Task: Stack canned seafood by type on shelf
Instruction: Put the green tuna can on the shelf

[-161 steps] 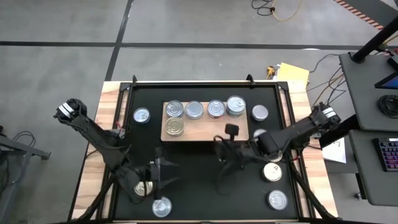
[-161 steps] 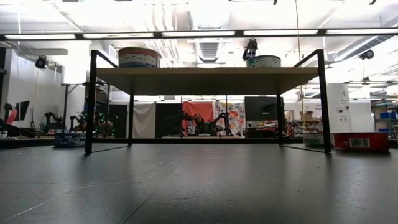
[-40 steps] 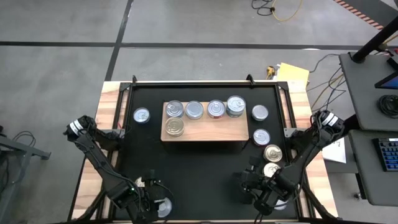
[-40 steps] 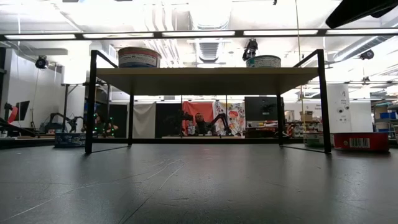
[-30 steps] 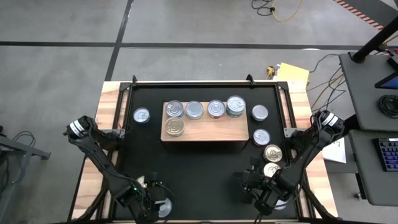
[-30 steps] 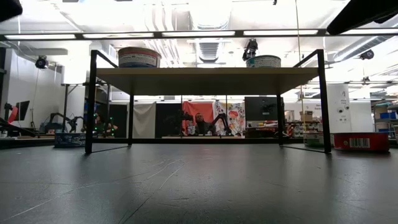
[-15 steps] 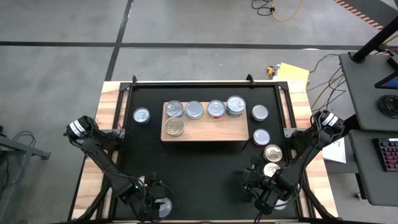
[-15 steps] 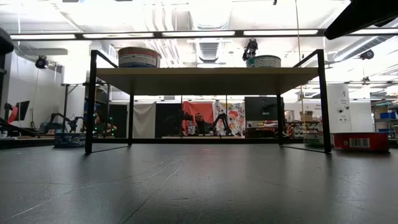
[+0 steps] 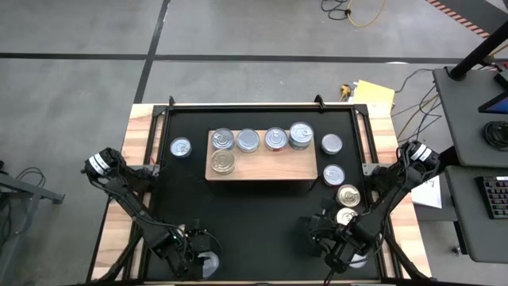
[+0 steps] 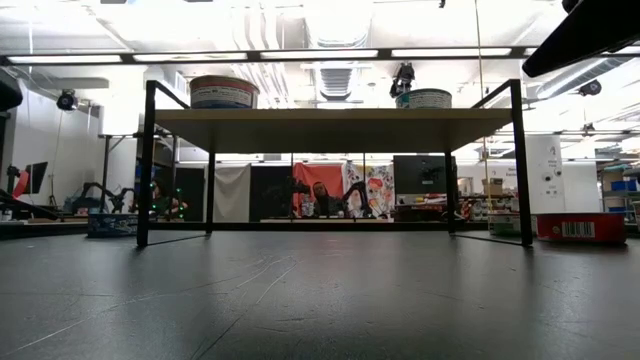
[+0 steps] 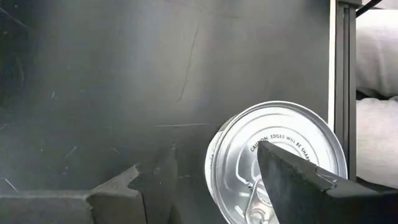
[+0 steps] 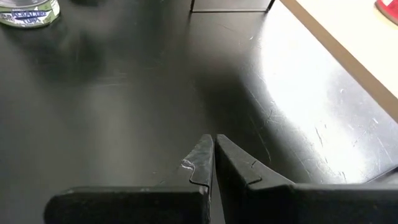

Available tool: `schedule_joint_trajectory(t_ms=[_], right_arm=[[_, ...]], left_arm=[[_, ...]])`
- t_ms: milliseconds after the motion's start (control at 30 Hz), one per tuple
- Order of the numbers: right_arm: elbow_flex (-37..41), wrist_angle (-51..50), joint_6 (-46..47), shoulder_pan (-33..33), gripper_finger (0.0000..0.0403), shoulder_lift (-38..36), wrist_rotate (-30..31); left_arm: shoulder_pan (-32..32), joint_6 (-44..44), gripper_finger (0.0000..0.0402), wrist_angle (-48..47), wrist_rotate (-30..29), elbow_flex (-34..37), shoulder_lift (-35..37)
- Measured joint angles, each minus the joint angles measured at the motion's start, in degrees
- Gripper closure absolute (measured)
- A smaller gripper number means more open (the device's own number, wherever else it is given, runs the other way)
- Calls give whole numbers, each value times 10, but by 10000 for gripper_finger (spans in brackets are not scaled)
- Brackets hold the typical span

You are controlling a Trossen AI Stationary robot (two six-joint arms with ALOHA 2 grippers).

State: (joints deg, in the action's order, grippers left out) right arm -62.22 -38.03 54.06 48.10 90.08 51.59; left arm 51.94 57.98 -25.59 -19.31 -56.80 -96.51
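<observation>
Five tins are seen on the shelf point(image 9: 262, 163) near the table's far edge: four in a row along its far side, with the stacked one point(image 9: 301, 134) at the right end, and a gold-lidded tin point(image 9: 223, 162) at its front-left corner. By the table's near-left corner, a silver tin point(image 11: 273, 162) is under the right-hand finger of the left gripper point(image 9: 200, 262), fingers apart. Near the near-right corner, the right gripper point(image 12: 214, 163) is held with fingers pressed together, empty.
</observation>
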Motion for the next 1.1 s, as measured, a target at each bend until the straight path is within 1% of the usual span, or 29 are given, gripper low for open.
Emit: schedule_joint_trajectory(t_ms=[200,333,500,567,667,867,900,933,1100], right_arm=[[0,0,0,0,394,0,10],[1,0,0,0,394,0,11],[1,0,-1,0,394,0,11],[1,0,-1,0,394,0,11],[1,0,-1,0,394,0,16],[1,0,-3,0,394,0,25],[1,0,-3,0,394,0,25],[1,0,-4,0,394,0,25],[1,-1,-6,0,394,0,25]], left_arm=[[0,0,198,5,0,0,-13],[0,1,198,15,18,-9,-36],[0,-32,205,13,13,-29,-54],[0,-45,219,11,13,-33,-55],[0,-60,258,11,13,-35,-55],[0,-84,371,6,10,-36,-55],[0,-87,385,6,9,-36,-55],[0,-90,392,6,8,-36,-55],[0,-101,396,7,-12,-35,-55]])
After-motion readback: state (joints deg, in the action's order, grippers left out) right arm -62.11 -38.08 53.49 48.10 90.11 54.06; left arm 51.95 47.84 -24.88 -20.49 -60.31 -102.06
